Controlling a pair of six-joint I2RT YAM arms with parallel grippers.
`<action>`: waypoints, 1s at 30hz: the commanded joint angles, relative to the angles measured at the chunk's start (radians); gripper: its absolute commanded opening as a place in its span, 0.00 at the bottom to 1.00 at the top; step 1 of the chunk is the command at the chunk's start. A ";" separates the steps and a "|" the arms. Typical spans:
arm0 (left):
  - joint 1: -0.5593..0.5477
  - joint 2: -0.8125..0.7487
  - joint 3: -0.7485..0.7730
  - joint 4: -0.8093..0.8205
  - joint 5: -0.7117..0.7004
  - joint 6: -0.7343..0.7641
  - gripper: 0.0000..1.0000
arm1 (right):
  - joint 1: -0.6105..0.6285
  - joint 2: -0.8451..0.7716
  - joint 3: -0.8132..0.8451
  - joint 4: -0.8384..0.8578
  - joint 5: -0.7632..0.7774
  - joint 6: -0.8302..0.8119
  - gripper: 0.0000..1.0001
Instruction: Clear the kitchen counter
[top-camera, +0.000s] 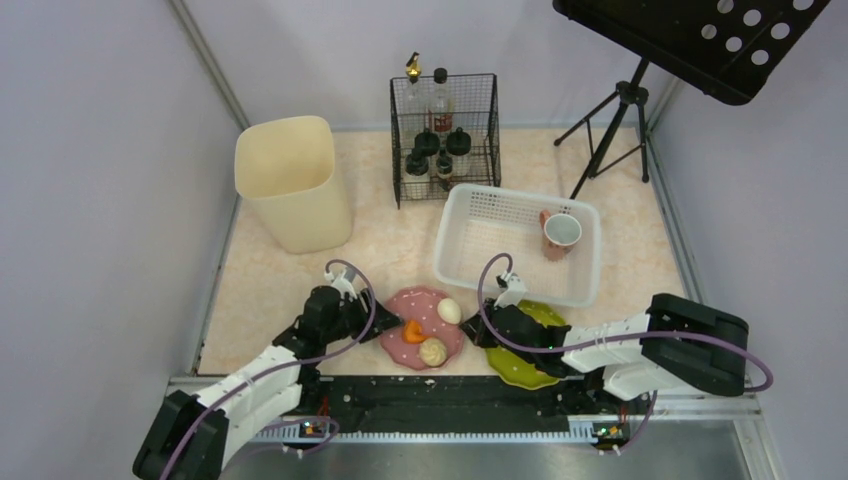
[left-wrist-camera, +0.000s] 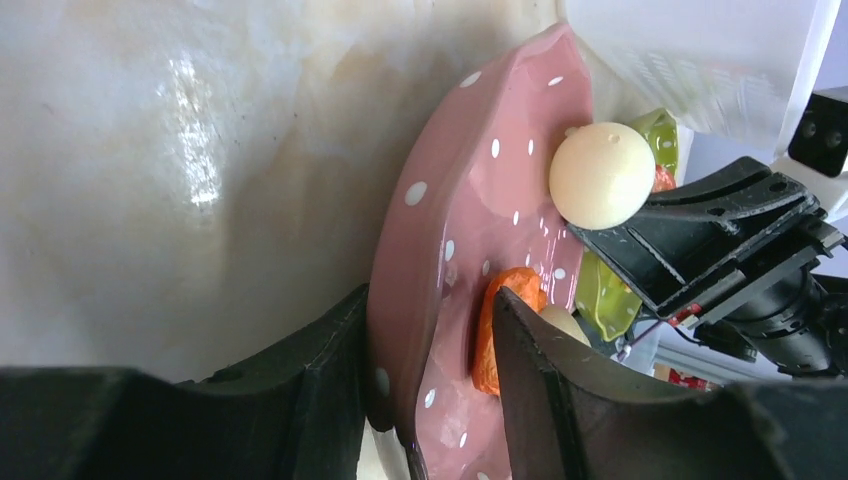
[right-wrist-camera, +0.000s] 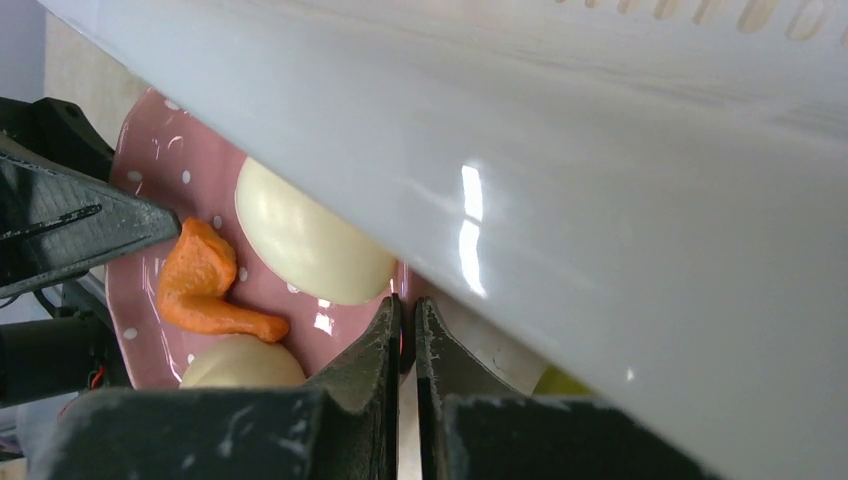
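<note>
The kitchen counter (top-camera: 270, 280) is beige-pink marbled stone. A pink dotted plate (top-camera: 400, 302) lies near its front edge and carries an orange piece (top-camera: 413, 332), a white egg-shaped piece (top-camera: 450, 311) and a beige ball (top-camera: 433, 351). My left gripper (top-camera: 378, 325) straddles the plate's left rim (left-wrist-camera: 430, 230), one finger under it and one over it beside the orange piece (left-wrist-camera: 490, 340). My right gripper (top-camera: 487, 335) is shut to a thin slit on the plate's right rim (right-wrist-camera: 402, 305), just below the white basket's wall (right-wrist-camera: 560, 170).
A white basket (top-camera: 470, 215) holding a pink cup (top-camera: 560, 232) stands behind the plate. A green plate (top-camera: 520, 370) lies under my right arm. A cream bin (top-camera: 292, 183) stands back left, a wire rack of bottles (top-camera: 445, 135) at the back, a music stand (top-camera: 620, 110) back right.
</note>
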 joint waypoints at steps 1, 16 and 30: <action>-0.028 -0.015 -0.091 -0.146 0.124 -0.036 0.51 | 0.002 0.121 -0.071 -0.283 -0.161 0.012 0.00; -0.028 -0.042 -0.114 -0.019 0.112 -0.111 0.34 | 0.002 0.127 -0.063 -0.240 -0.178 -0.007 0.00; -0.027 -0.296 -0.068 -0.178 0.040 -0.155 0.00 | 0.004 -0.032 0.036 -0.385 -0.153 -0.072 0.00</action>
